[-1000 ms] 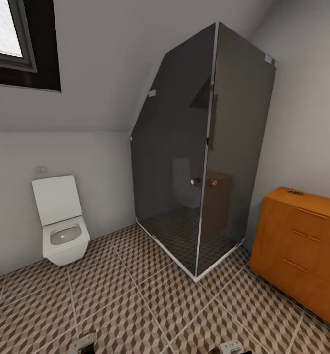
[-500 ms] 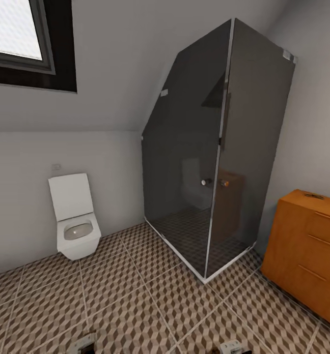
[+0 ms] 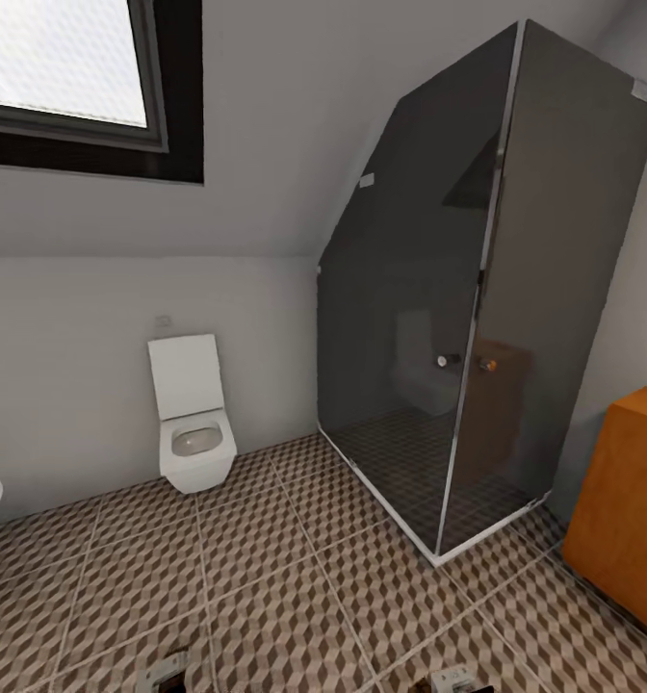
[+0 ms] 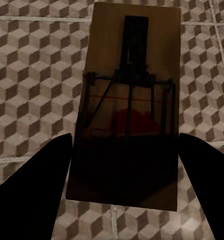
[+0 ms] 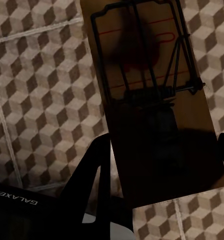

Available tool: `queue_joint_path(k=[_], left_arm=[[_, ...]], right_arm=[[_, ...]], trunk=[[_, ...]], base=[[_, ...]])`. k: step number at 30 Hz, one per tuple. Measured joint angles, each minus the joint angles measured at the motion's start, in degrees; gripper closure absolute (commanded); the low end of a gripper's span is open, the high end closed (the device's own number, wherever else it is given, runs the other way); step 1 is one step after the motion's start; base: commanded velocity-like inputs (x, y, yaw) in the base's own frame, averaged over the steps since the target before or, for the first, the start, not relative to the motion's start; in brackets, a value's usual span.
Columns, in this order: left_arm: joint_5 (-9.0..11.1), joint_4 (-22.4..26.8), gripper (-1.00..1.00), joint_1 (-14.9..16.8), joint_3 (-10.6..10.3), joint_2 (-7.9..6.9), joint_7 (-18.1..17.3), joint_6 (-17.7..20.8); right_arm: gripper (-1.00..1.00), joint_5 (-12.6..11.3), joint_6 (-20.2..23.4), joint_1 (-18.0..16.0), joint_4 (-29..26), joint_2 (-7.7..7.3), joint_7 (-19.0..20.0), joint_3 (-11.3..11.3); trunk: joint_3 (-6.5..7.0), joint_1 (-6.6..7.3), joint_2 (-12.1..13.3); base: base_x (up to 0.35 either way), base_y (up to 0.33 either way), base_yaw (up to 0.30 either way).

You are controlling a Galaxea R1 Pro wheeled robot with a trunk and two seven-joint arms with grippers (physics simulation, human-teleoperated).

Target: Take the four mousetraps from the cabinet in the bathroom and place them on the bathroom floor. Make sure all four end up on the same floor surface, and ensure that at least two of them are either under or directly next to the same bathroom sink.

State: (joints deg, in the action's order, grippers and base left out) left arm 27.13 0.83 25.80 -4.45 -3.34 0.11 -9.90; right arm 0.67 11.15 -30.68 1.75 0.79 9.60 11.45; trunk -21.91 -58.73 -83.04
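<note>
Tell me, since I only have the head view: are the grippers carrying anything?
Observer: Yes. The left wrist view shows the left gripper shut on a trap.
Operator: And the right?
Observer: The right gripper holds a second trap, wire side facing its camera.
Operator: What's behind them?
Observer: The cube-patterned floor, in both wrist views.
</note>
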Motion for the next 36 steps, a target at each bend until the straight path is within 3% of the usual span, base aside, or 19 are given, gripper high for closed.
queue_joint_path(k=[18, 36], left_arm=[[0.0, 0.0, 1.00, 0.0, 0.0, 0.00, 0.0, 0.0], [0.0, 0.0, 1.00, 0.0, 0.0, 0.00, 0.0, 0.0]], right_arm=[[1.00, 0.0, -0.1, 0.0, 0.0, 0.00, 0.0, 0.0], [1.00, 0.0, -0.1, 0.0, 0.0, 0.00, -0.1, 0.0]], trunk=[[-0.08, 0.00, 0.0], [-1.07, 0.00, 0.0]], base=[[0.000, 0.000, 0.268], [0.000, 0.000, 0.241]])
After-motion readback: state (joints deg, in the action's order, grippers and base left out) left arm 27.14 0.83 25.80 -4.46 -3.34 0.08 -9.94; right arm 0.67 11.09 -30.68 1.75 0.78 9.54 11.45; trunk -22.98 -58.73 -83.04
